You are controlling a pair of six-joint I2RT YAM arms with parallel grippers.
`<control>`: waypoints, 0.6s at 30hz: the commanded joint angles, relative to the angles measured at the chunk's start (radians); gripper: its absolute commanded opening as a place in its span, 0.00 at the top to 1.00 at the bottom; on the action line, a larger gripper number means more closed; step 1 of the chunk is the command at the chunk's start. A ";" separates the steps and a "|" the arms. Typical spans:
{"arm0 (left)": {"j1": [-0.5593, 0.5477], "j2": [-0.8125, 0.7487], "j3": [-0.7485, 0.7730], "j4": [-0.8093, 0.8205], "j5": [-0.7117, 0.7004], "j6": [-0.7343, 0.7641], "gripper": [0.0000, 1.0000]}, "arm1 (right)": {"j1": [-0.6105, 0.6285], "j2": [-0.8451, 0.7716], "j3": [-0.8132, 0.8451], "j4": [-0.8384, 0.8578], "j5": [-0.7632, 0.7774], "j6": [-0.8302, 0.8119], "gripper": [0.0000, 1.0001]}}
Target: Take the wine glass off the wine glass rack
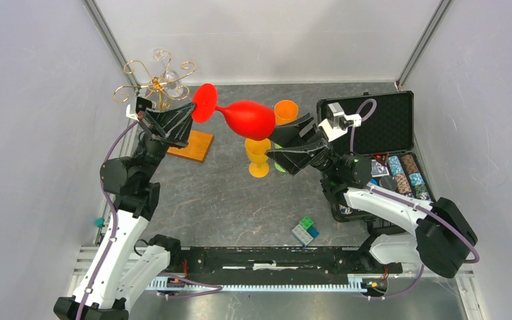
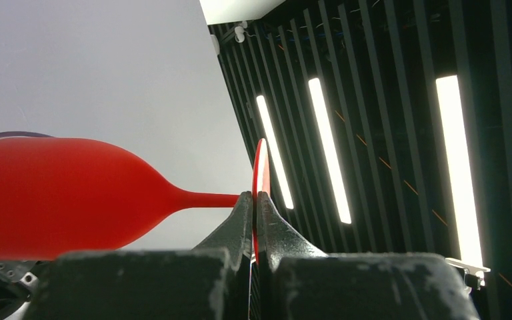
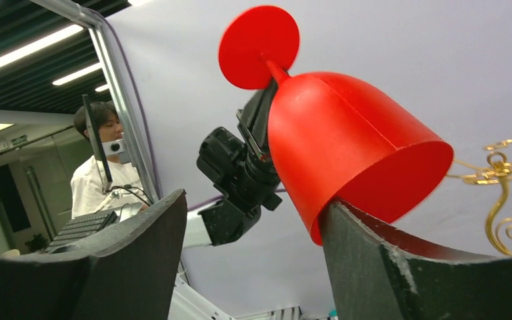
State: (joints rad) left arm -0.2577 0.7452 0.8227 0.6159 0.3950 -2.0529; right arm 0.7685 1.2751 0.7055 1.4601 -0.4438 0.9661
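The red wine glass [image 1: 250, 119] lies on its side in the air, clear of the gold wire wine glass rack [image 1: 157, 83], which stands at the back left on its orange base [image 1: 192, 145]. My left gripper [image 1: 190, 113] is shut on the edge of the glass's round foot [image 2: 260, 167]; the bowl [image 2: 53, 200] points away to the right. My right gripper [image 1: 281, 142] is open at the mouth of the bowl [image 3: 347, 140]. One of its fingers [image 3: 373, 267] touches the rim; the other stands apart. The rack's curls also show in the right wrist view [image 3: 503, 180].
A clear glass [image 1: 163, 67] still hangs on the rack. A yellow goblet [image 1: 259, 157] and an orange cup [image 1: 285, 110] stand under and behind the red glass. An open black case [image 1: 380, 133] of poker chips lies at right. Coloured blocks [image 1: 305, 230] lie near the front.
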 commanded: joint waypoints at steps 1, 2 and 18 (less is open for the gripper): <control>-0.005 -0.012 0.018 0.013 -0.007 -0.069 0.98 | 0.003 -0.009 0.075 0.333 -0.053 -0.003 0.27; -0.005 -0.013 0.018 0.013 -0.006 -0.070 0.98 | 0.003 -0.009 0.081 0.327 -0.056 -0.001 0.30; -0.006 -0.065 -0.001 -0.023 -0.010 -0.046 0.89 | 0.018 0.026 0.175 0.261 -0.064 0.030 1.00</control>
State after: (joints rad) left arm -0.2596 0.6891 0.8207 0.5774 0.3916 -2.0674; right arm 0.7876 1.3193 0.8650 1.4639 -0.5163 1.0176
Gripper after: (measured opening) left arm 0.030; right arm 0.022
